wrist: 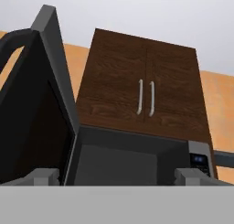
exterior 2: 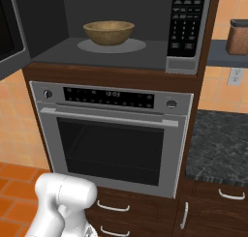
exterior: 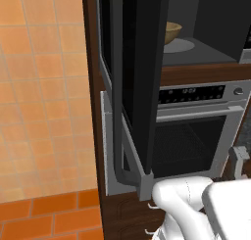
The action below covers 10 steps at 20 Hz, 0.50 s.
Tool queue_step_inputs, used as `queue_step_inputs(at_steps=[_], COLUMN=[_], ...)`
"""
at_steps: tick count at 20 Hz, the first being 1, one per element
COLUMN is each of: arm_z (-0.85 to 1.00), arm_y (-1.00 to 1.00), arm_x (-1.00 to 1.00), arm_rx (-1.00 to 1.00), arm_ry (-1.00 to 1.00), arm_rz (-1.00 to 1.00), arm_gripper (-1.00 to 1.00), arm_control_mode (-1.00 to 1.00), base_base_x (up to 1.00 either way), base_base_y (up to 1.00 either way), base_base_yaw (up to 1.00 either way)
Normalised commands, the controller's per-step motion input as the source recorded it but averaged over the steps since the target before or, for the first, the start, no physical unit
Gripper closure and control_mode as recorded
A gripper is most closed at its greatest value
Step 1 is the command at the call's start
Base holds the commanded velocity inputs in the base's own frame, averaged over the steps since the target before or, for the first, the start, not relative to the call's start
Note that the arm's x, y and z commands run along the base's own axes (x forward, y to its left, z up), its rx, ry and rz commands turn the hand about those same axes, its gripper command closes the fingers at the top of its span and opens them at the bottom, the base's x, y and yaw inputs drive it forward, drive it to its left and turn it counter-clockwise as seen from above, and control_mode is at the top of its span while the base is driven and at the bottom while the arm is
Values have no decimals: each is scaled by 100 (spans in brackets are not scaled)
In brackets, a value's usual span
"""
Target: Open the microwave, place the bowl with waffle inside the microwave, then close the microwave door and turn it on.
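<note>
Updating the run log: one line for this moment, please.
microwave door: open | bowl: inside microwave, on turntable | gripper: open, empty | next: close door

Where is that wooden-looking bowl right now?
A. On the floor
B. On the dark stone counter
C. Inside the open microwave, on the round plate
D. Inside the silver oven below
C: the bowl sits on the round plate in the microwave, whose door stands swung open.
</note>
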Motion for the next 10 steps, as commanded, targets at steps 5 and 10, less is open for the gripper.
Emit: queue_step_inputs(at_steps=[5, 10], arm_z=[0, 10], arm_y=[90, 100], arm_x=[-10, 0], arm_rx=[0, -5], arm_ry=[-15, -4], arm_rz=[0, 0], arm_gripper=[-100, -100], arm_control_mode=[-100, -100], base_base_x=[0, 0], base_base_y=[0, 0], base_base_yaw=[0, 0])
